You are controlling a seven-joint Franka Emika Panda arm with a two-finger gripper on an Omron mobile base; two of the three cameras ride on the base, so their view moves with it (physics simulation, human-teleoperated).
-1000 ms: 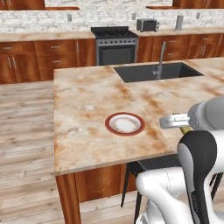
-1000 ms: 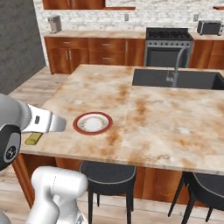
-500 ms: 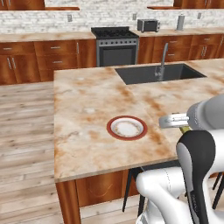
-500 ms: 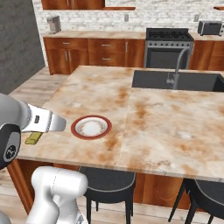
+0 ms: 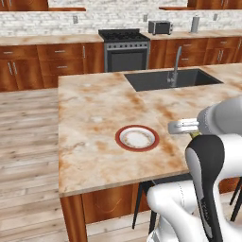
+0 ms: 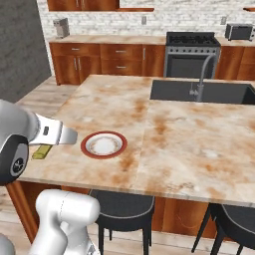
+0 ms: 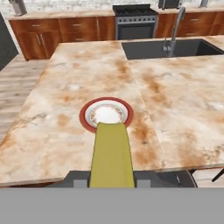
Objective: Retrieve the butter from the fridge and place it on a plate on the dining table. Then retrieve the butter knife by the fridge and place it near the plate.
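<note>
Plate (image 7: 106, 114) bare; gripper (image 7: 112, 179) clamps butter (image 7: 111, 153).

1. dining table (image 5: 90, 118) fills mid-frame; sink (image 5: 170, 79) and tap (image 5: 174, 66) at upper right.
2. plate (image 5: 137, 138) sits centre, nothing on it.
3. stove (image 5: 125, 49) at top centre.
4. arm (image 5: 208, 160) lower right, beside the plate.

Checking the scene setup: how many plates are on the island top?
1. The plate sits alone on the dining table, near its front edge, left of the sink. None seem hidden.
</note>
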